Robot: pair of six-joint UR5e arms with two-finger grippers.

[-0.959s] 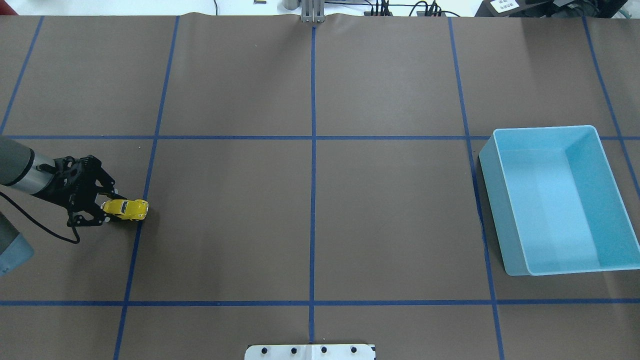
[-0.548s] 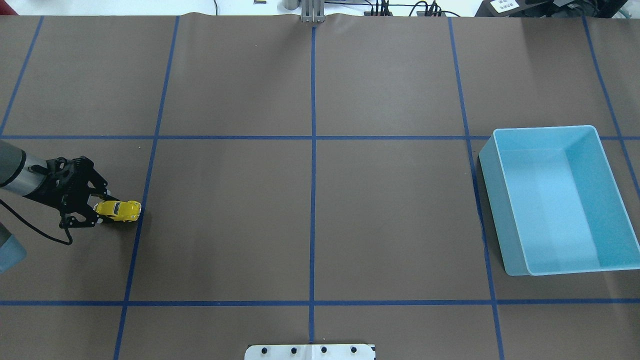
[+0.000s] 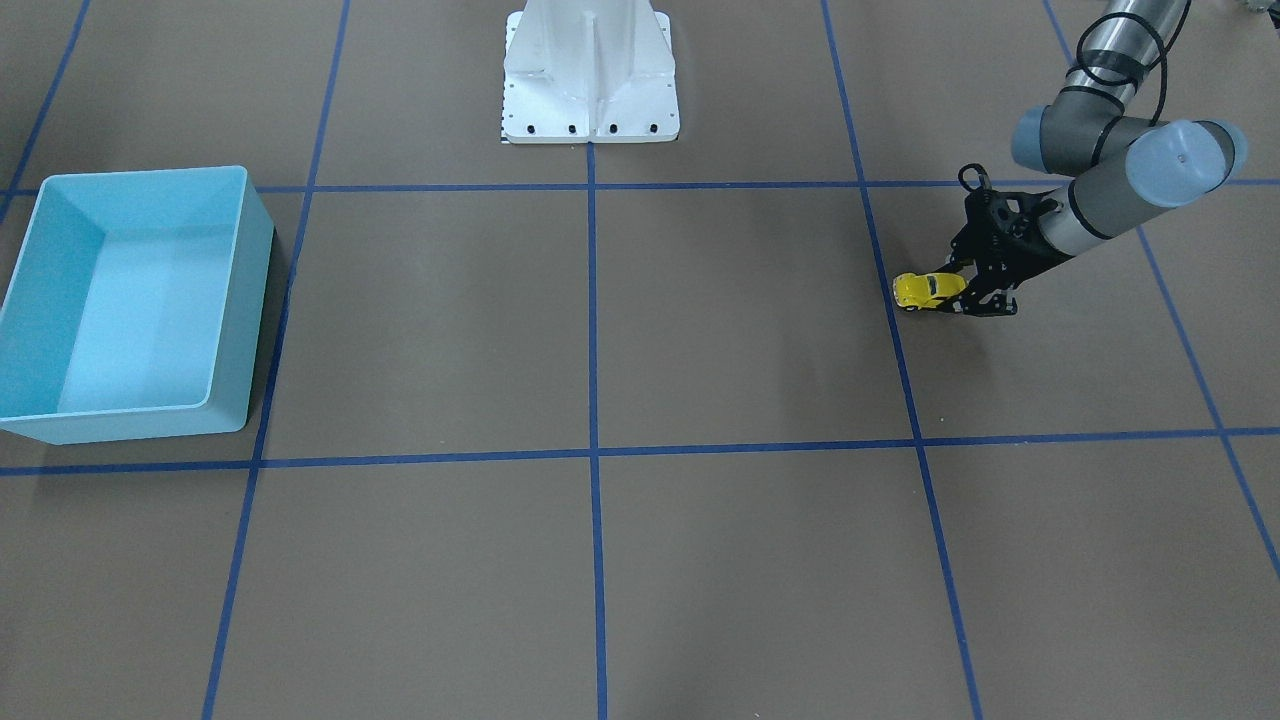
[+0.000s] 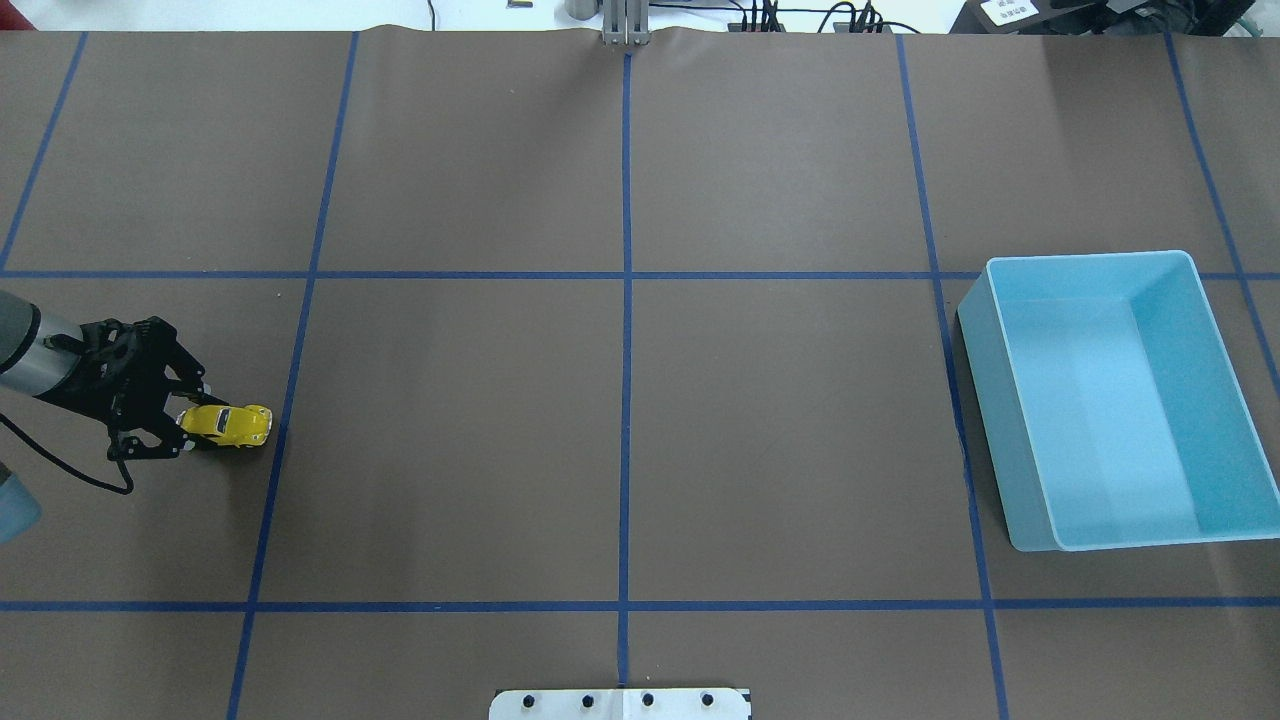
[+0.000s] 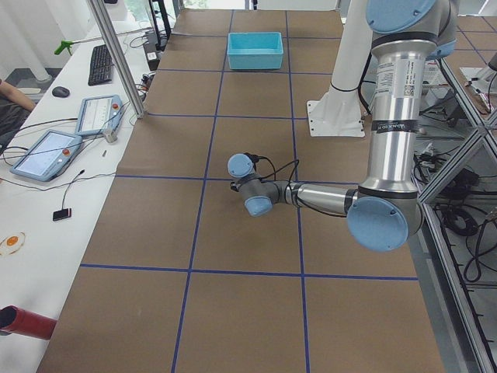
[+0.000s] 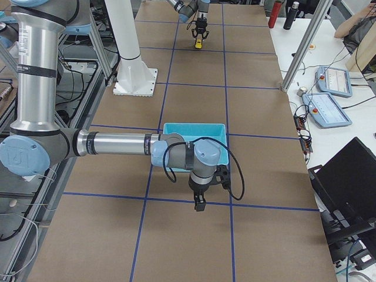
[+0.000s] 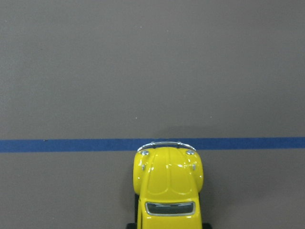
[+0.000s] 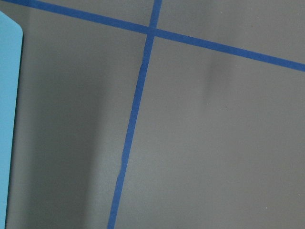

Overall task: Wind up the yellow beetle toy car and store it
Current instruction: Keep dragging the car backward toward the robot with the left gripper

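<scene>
**Winding up:** My left gripper (image 4: 193,427) is dragging the yellow beetle toy car (image 4: 226,424) backward across the brown paper-covered table (image 4: 450,450). Its fingers are clamped on the car's rear flanks, and the bonnet is pointing out ahead of the fingertips.

Over the last second the car has been sliding back with my hand, wheels down. A second ago its nose was lying across the blue tape line (image 4: 276,440) ahead of my fingertips. Now the front bumper is only just reaching that line's near edge, as the wrist camera is showing.

I am reading this backward drag as the wind-up stroke, loading what I take to be a pull-back spring. That puts the first half of the job under way but not finished, and the car will still need carrying to storage.

The light blue bin (image 4: 985,400), where I judge the car is to be stored, is standing far beyond my fingertips on the other side of the table.

My right gripper (image 6: 200,204) is hanging well above the table just beside that bin. Whether its fingers are apart or together I cannot tell.
</scene>
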